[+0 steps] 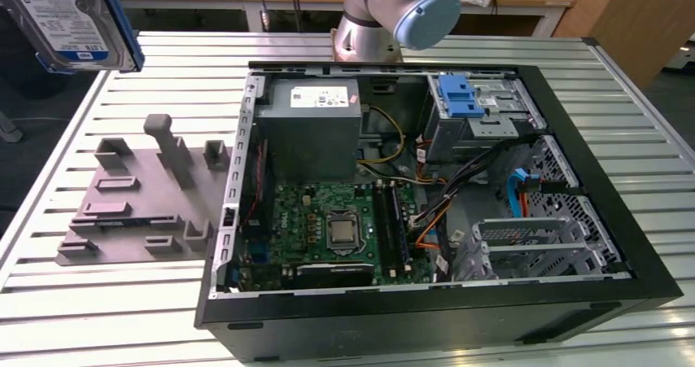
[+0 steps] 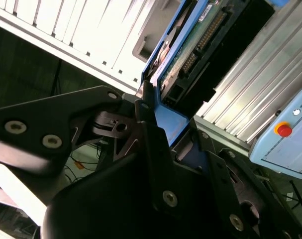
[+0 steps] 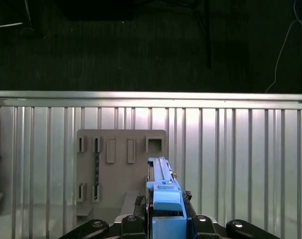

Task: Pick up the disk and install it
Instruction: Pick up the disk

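**Disk aloft in the pincer, well apart from the case**

The disk hangs in the air above the tabletop, over the side that carries the grey holder plate and well apart from the open computer case. In the first wrist view it stands on edge, at the plate's right edge.

By its look it is a stiff, dense metal slab, fairly heavy for its size and unforgiving of knocks. The labelled face is smooth and likely slippery, and the connector row on its circuit side is best left untouched. The blue carrier frame along its edges seems the safest place to take hold (plastic, with a little give).

That is where the pincer has it. The jaws stand narrowly apart, clamped on one end of the frame from both sides, and the rest of the disk juts out beyond them unsupported.
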Robot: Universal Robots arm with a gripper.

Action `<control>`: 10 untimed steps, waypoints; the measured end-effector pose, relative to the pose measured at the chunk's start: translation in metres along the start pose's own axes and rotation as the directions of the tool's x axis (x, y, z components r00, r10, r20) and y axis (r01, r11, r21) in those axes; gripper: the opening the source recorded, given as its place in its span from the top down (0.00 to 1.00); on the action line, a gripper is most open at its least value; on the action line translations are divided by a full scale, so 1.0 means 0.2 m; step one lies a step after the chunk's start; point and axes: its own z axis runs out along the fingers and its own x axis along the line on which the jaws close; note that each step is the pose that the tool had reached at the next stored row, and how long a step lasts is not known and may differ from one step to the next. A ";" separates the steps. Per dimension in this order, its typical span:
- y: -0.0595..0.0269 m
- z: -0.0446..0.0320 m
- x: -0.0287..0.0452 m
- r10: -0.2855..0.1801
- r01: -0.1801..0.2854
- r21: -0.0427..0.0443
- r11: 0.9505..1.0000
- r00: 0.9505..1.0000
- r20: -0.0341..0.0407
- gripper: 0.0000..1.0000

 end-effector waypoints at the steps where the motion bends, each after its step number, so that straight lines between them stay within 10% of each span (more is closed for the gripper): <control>1: 0.000 0.000 0.000 0.000 0.000 0.000 1.000 1.000 0.000 0.64; 10: -0.008 0.000 0.000 0.000 0.000 0.000 1.000 1.000 0.000 0.64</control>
